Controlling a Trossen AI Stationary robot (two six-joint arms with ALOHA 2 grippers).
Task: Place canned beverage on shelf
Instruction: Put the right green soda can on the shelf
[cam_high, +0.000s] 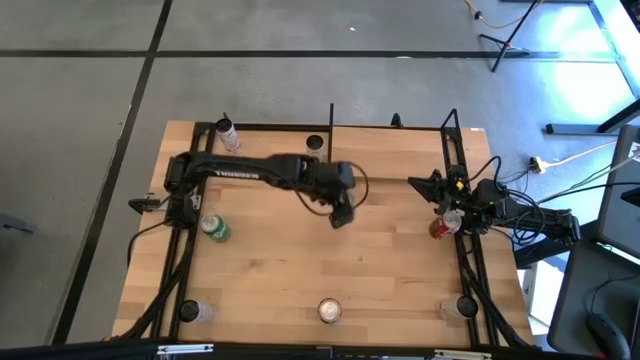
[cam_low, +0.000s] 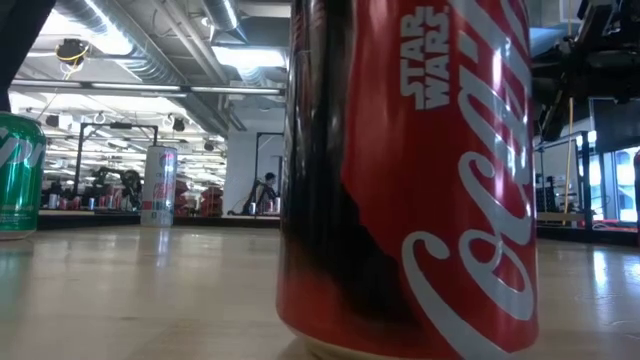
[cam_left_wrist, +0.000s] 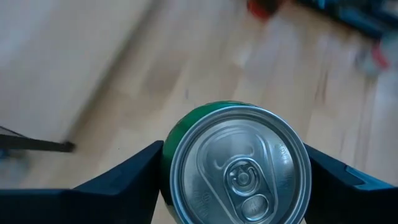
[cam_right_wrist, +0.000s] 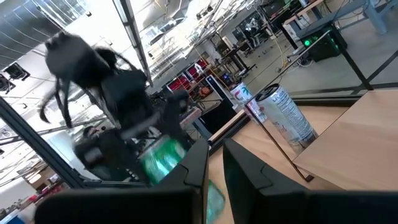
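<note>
The job looks midway. The left tool (cam_high: 342, 215) hangs over the middle of the surface (cam_high: 300, 270), clamped on either side of a green can (cam_left_wrist: 239, 165) that it carries upright, top facing its wrist camera. That can is clear of the wood and not yet on the shelf (cam_high: 390, 127), which I take to be the black-rodded rack along the far edge. So the pick is done, while the carry to the far edge and the set-down are left. The right tool (cam_high: 455, 213) waits at the right edge, its fingers all but closed on nothing, just beside a red can (cam_high: 440, 229).

Counting cans, there are seven I can be sure of:
- the one in the left tool
- a second green can (cam_high: 215, 229) near the left edge
- a white can (cam_high: 228, 133) at the far left corner
- the red one by the right tool
- three along the near edge, at the left corner (cam_high: 195, 311), in the middle (cam_high: 328, 311) and at the right corner (cam_high: 456, 308)

The middle one seems to be the red cola can (cam_low: 410, 170) that fills the low view. A dark round thing (cam_high: 314, 143) at the far edge may be another can, but I cannot tell. There are two arms and one shelf.
</note>
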